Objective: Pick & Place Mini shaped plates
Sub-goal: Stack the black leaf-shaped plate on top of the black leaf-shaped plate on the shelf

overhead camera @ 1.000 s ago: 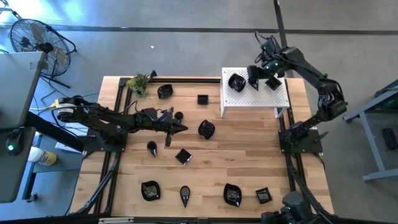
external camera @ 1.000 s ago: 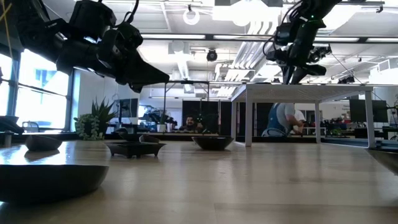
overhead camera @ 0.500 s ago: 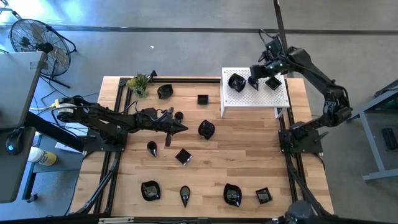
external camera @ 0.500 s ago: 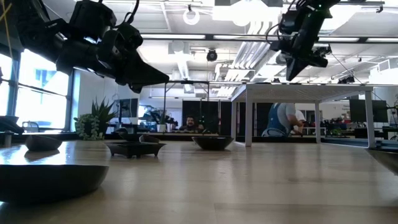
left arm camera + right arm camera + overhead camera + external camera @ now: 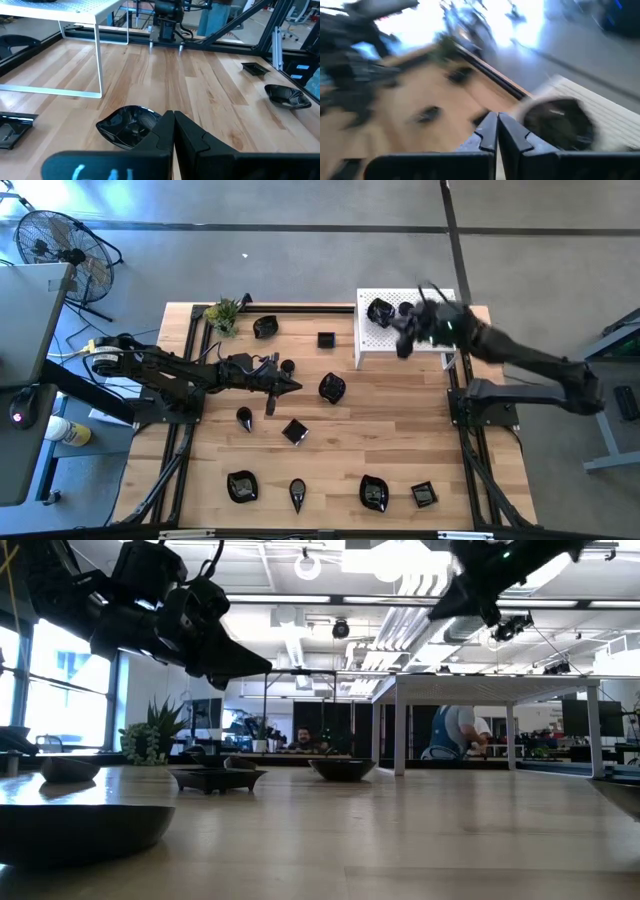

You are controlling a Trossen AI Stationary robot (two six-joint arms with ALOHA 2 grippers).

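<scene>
- High view: the right gripper [image 5: 403,348], clenched empty, has been lifted but is still over the white platform [image 5: 450,340]; a plate [image 5: 379,311] is left there, so that placement seems done.
- Low view: the left gripper [image 5: 255,664], shut, hangs upper left.
- Left wrist view: a wavy plate [image 5: 127,126] lies just ahead; other plates [image 5: 241,485] remain scattered.

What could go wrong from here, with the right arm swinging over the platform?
1. The right end effector is shut and empty, moving well above the white perforated platform's front edge; if it dips, it might clip the rim or the black dish left there.
2. The left end effector, shut, hovers beside the wavy-edged dish; arms converging mid-table may collide.
</scene>
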